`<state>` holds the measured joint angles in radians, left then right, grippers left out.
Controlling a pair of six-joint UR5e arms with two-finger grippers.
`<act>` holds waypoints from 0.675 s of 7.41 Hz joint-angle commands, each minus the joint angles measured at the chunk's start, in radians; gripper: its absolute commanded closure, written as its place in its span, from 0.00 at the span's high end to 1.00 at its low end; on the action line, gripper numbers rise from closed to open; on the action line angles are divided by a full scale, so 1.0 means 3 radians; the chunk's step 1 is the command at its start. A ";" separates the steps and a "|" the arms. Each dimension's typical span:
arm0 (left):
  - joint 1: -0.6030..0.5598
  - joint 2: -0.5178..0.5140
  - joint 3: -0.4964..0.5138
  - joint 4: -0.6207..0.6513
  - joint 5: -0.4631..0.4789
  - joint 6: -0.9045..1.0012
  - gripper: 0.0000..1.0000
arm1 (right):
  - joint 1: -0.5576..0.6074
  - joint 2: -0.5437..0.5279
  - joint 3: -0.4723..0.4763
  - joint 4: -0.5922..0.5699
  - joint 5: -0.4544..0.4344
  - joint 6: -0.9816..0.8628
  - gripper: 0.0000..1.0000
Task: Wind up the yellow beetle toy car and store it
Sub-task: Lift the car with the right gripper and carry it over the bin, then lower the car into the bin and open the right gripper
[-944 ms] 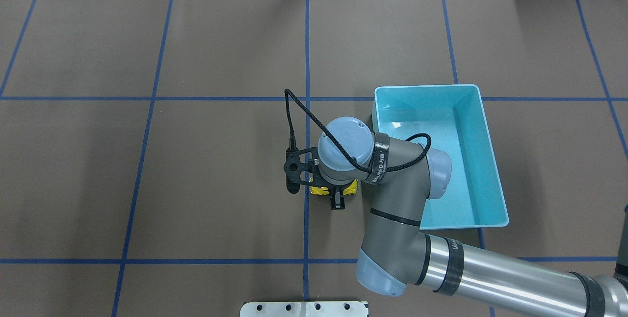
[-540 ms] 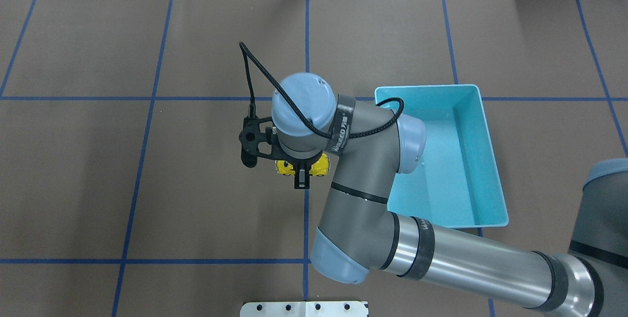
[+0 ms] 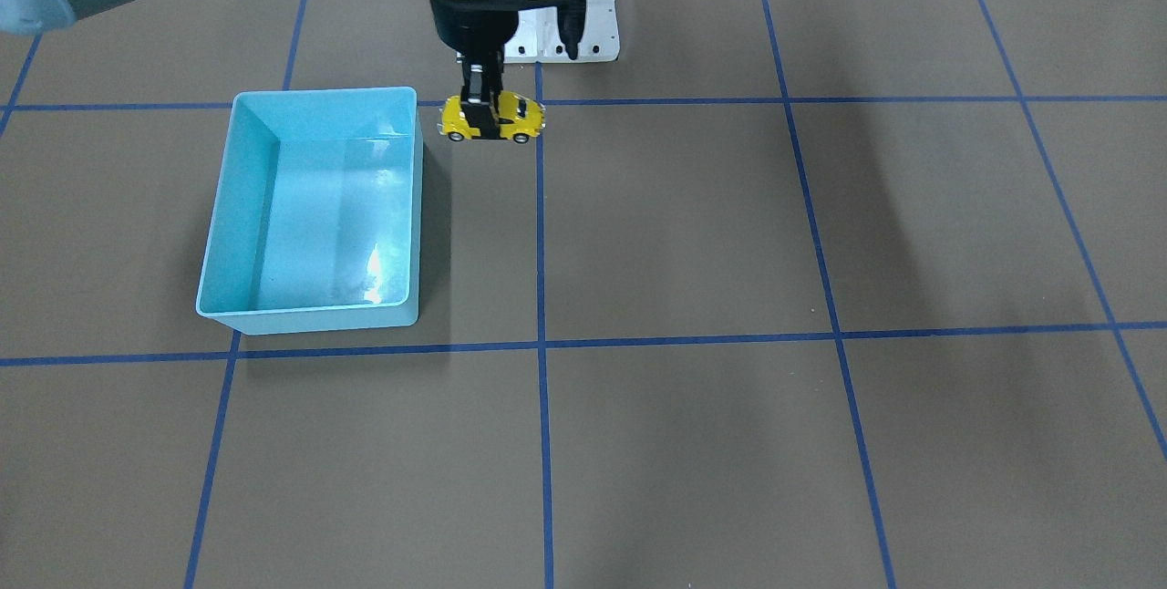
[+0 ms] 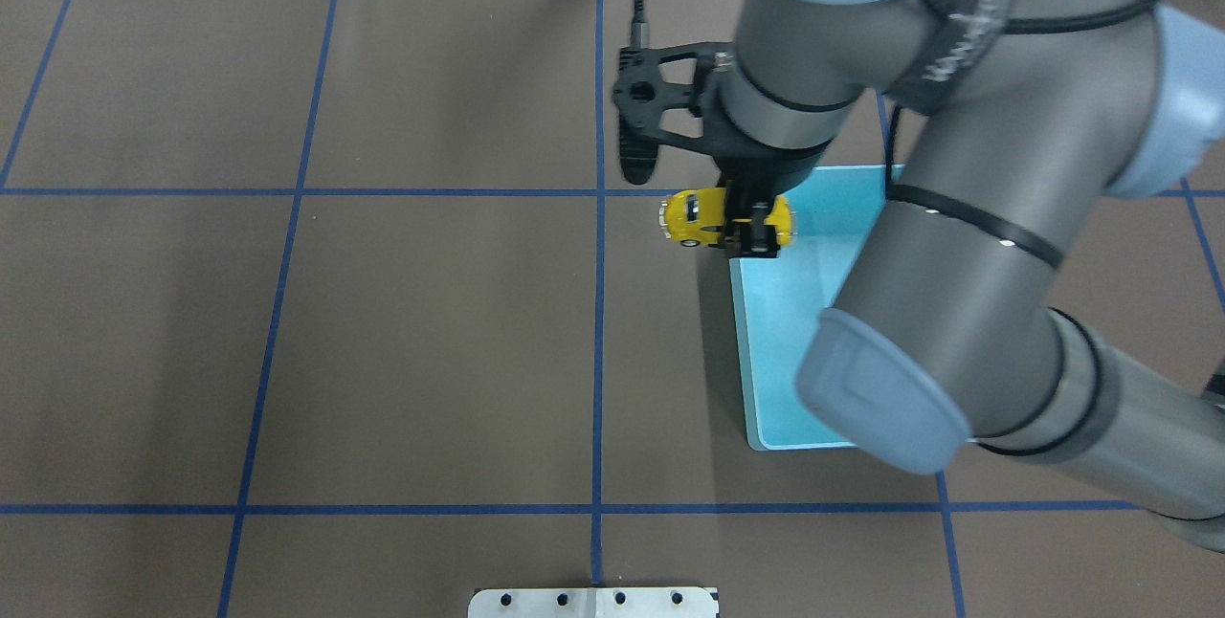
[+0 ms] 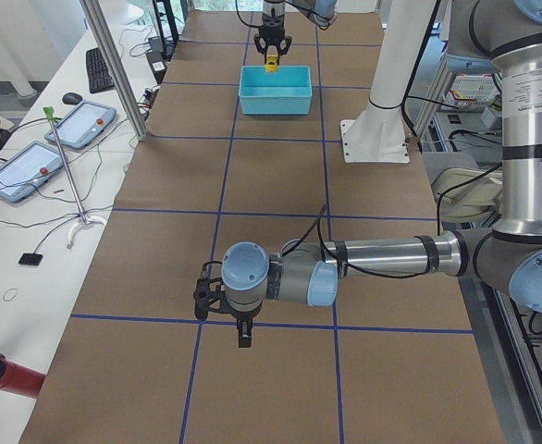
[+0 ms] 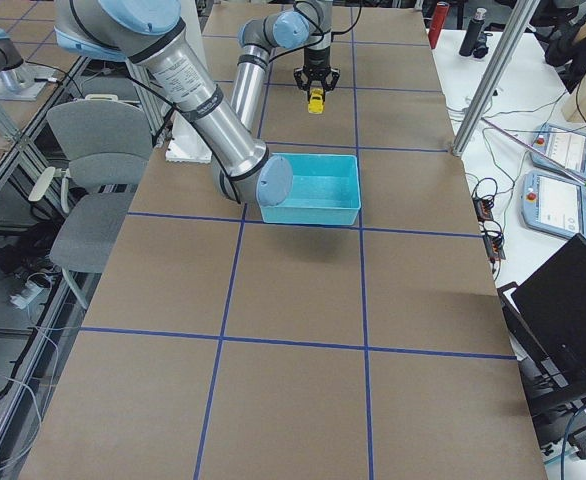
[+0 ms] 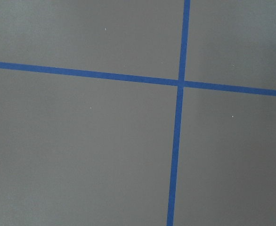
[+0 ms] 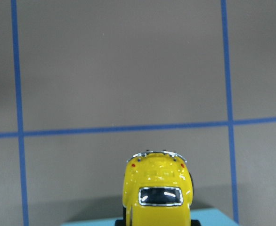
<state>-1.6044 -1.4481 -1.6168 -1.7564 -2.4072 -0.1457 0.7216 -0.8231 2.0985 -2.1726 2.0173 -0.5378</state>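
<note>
The yellow beetle toy car (image 4: 694, 216) hangs in the air, level, with my right gripper (image 4: 751, 228) shut across its middle from above. In the front-facing view the car (image 3: 492, 118) hangs just beside the light-blue bin (image 3: 232, 206), off the corner nearest the robot. The right wrist view shows the car's rear (image 8: 159, 193) over brown table, with a strip of bin rim (image 8: 208, 219) beneath it. The bin (image 4: 780, 341) is empty and half hidden by the right arm overhead. My left gripper (image 5: 243, 338) shows only in the left side view, low over the table; open or shut, I cannot tell.
Blue tape lines (image 4: 598, 312) grid the brown table cover. A white mounting plate (image 4: 593, 602) sits at the robot's edge. Beside the table stand a metal pole (image 5: 114, 65) and tablets (image 5: 26, 166) on a side desk. The left wrist view shows only table and tape.
The right gripper, shut on the car, went from low over the table left of the bin, slid further away, then rose high and swung right to the bin's left edge.
</note>
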 commanded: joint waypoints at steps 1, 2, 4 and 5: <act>-0.0001 0.0005 0.0000 0.0000 0.0001 0.0000 1.00 | 0.0233 -0.0842 0.0474 0.0087 0.0092 -0.0746 0.00; -0.0001 0.0005 0.0000 0.0000 0.0001 0.0000 1.00 | 0.0203 -0.1069 0.0384 0.0336 0.0066 -0.0789 0.00; -0.0001 0.0005 0.0005 0.0000 0.0001 0.0010 1.00 | 0.0126 -0.1259 -0.0232 0.1295 0.0071 -0.0769 0.00; -0.0001 0.0005 0.0005 0.0000 0.0001 0.0010 1.00 | 0.0100 -0.1392 -0.0448 0.1705 0.0066 -0.0769 0.00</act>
<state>-1.6045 -1.4466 -1.6159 -1.7564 -2.4068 -0.1434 0.7631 -1.1878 2.0587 -1.8333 2.0381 -0.7677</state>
